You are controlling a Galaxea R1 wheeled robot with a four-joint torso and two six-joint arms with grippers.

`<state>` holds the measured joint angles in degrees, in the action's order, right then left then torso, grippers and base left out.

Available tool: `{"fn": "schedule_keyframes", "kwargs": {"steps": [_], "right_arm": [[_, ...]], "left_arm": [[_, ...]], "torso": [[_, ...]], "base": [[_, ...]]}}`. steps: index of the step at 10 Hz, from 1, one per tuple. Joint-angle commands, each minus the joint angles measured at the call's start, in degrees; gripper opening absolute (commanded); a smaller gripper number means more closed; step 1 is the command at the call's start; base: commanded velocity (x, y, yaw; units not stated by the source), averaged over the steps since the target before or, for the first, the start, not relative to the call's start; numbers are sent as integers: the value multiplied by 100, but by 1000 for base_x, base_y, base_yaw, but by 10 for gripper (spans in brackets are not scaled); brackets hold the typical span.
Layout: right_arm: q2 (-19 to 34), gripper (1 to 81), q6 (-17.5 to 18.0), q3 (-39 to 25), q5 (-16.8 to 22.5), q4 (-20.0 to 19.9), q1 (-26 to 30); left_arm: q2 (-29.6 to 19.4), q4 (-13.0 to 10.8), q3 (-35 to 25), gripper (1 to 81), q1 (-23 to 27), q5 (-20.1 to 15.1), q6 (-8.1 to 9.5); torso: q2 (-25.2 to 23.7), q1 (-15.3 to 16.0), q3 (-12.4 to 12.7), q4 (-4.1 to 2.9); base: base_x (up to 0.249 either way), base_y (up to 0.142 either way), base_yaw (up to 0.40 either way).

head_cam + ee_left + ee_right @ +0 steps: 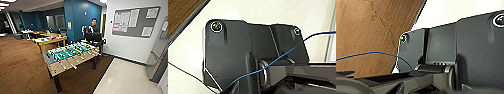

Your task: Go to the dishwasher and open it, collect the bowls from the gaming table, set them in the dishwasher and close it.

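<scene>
With gripper states impossible to tell, the robot should skirt the foosball table (72,56) leftward toward the far gaming table (51,40), where the bowls (43,39) sit.

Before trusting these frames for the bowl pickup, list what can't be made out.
- Bowls on the gaming table, head view: too small and blurred to count.
- Stainless unit, head view: cut off by the edge.
- Notice board sheets, head view: blurred, unreadable.
- Wrist views: robot's dark plate covers the pincer.

Foosball table (72,56) with green field on wood floor (20,67); person (93,27) standing behind it; grey noticeboard (136,21) with papers on white wall; blue pillar (81,17).
</scene>
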<state>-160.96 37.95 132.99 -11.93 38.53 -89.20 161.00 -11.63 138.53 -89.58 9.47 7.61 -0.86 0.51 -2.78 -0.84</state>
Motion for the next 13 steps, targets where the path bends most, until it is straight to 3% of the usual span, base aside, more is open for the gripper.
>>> {"fn": "schedule_keyframes", "kwargs": {"steps": [1,13], "right_arm": [[62,811,2,-196,156,190,257],[0,811,2,-151,165,198,257]], "left_arm": [[-129,-32,-72,811,199,-253,-5],[-112,3,-28,811,199,-262,-5]], "torso": [[0,0,0,-2],[0,0,0,-2]], "base": [[0,0,340],[0,0,340]]}}
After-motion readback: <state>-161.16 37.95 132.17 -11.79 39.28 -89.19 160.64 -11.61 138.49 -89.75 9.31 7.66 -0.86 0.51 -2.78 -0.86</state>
